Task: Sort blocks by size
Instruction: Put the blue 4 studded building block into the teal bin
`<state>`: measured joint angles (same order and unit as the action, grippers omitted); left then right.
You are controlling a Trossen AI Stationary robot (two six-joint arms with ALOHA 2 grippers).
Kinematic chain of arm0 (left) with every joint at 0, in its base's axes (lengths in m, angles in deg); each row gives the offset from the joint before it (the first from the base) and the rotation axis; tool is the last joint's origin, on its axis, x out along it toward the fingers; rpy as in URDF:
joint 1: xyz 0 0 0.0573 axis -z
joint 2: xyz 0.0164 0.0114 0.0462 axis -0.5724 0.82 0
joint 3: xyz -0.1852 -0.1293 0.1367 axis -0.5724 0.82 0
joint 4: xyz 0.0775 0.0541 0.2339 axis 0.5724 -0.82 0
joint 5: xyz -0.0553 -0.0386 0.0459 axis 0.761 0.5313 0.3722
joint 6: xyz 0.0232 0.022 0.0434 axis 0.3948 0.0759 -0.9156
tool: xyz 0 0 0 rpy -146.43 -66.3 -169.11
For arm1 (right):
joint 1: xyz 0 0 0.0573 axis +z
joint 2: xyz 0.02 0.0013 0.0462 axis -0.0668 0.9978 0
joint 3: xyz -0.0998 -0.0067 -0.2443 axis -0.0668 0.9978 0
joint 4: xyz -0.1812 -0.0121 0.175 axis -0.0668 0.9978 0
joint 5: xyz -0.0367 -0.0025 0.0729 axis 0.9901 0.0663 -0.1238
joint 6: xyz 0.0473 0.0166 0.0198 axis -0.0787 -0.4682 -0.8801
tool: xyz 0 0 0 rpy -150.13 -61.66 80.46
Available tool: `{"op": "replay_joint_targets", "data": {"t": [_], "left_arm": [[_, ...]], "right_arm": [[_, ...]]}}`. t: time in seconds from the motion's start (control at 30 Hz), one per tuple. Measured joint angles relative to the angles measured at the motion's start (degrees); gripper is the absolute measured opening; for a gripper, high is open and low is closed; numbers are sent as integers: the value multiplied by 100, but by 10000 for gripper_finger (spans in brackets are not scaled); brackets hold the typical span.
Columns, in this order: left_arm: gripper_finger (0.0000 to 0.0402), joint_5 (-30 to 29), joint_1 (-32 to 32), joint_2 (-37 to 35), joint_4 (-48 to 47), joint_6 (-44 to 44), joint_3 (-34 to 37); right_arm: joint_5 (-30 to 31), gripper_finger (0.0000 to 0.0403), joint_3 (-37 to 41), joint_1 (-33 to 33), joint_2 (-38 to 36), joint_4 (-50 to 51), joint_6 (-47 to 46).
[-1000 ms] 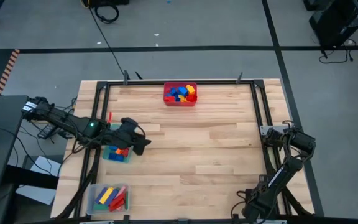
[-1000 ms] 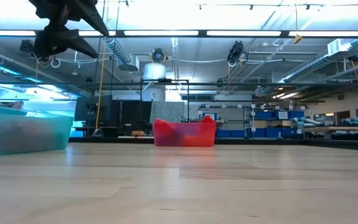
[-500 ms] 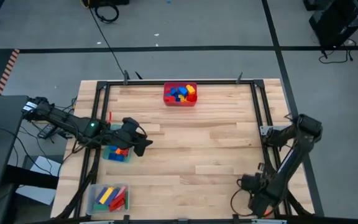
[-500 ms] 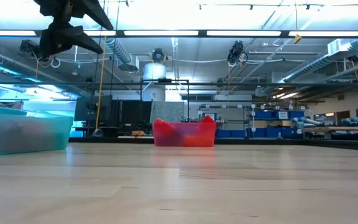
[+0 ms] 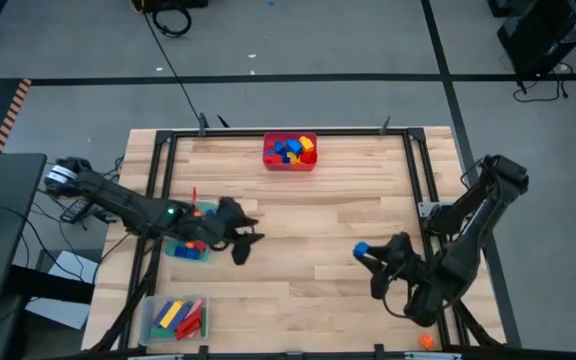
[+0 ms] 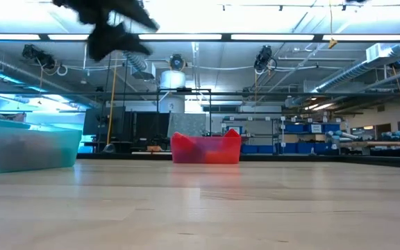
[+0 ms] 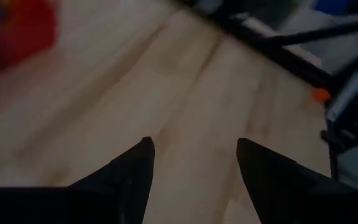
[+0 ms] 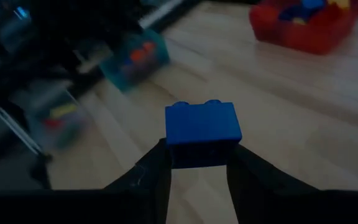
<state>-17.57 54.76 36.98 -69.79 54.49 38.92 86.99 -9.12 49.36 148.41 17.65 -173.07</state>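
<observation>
My right gripper (image 5: 370, 256) hovers over the table's right half, shut on a blue two-stud block (image 8: 202, 127); the same blue block (image 5: 361, 249) shows in the high view. My left gripper (image 5: 244, 242) hangs open and empty above the bare wood, just right of the teal bin (image 5: 186, 247), which holds a few blocks. In the left wrist view the left gripper (image 7: 194, 148) has only table between its fingers. A red bin (image 5: 290, 152) with several red, blue and yellow blocks stands at the far edge. A clear bin (image 5: 173, 318) with several long blocks sits at the near left. My right gripper pinches the blue block by its two opposite side faces (image 8: 173, 152), low on the block, between its two fingers. The fingers slant downward, coming from the table's near right. The block is lifted clear of the table, its studs up in the wrist view.
The wide middle of the wooden table (image 5: 318, 230) lies between the two arms. A black frame rail (image 5: 418, 180) runs along the table's sides. A small orange thing (image 5: 425, 341) lies by the near right corner. The low view shows the red bin (image 6: 205, 148) and teal bin (image 6: 26, 146).
My right arm has swung up from the table's near right corner and in toward the middle, wrist rolling, and now shows a blue block in its fingers. My left gripper has moved a little toward the table's right, away from the teal bin, and rolled.
</observation>
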Motion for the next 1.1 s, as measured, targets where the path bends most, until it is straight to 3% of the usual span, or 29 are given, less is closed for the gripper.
{"op": "replay_joint_targets", "data": {"t": [0.23,0.4,0.53,0.7,1.1], "left_arm": [[237,283,9,743,3158,-3161,0],[237,311,11,913,4412,-4447,0],[237,314,44,916,4469,-5233,-133],[237,331,98,914,4169,-5931,-499],[237,331,79,914,4067,-6145,-667]], "right_arm": [[-49,134,0,-566,-166,-2139,1969],[-420,145,-2,-981,-195,-4178,3924],[-1028,146,-4,-1331,-185,-5158,4892],[-1585,146,-4,-1823,-184,-5676,5153],[-2695,146,-4,-2657,-181,-6344,5738]]}}
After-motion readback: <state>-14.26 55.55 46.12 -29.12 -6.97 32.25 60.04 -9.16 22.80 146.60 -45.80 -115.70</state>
